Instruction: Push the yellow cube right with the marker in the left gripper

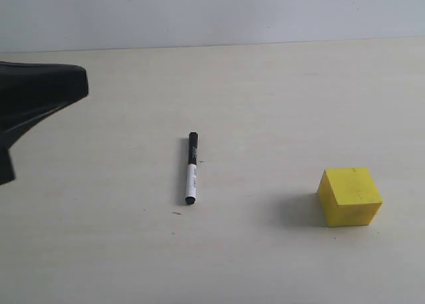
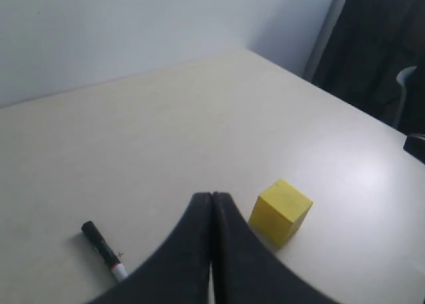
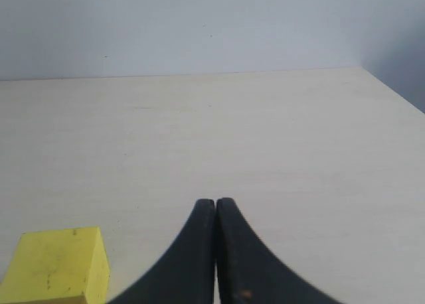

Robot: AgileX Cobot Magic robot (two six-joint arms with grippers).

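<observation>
The marker point(image 1: 191, 169) lies flat on the pale table, black cap toward the back, held by nothing; the left wrist view shows its white barrel point(image 2: 101, 243) beside the fingers. The yellow cube point(image 1: 350, 196) rests on the table well to the marker's right, and it also shows as the cube point(image 2: 280, 212) and the cube point(image 3: 58, 266) in the wrist views. My left gripper point(image 2: 212, 196) is shut and empty, raised above the table; in the exterior view its black body point(image 1: 36, 98) enters at the left edge. My right gripper point(image 3: 216, 202) is shut and empty, outside the exterior view.
The pale wooden table point(image 1: 265, 98) runs back to a white wall. In the left wrist view its right edge point(image 2: 345, 105) borders a dark area with furniture.
</observation>
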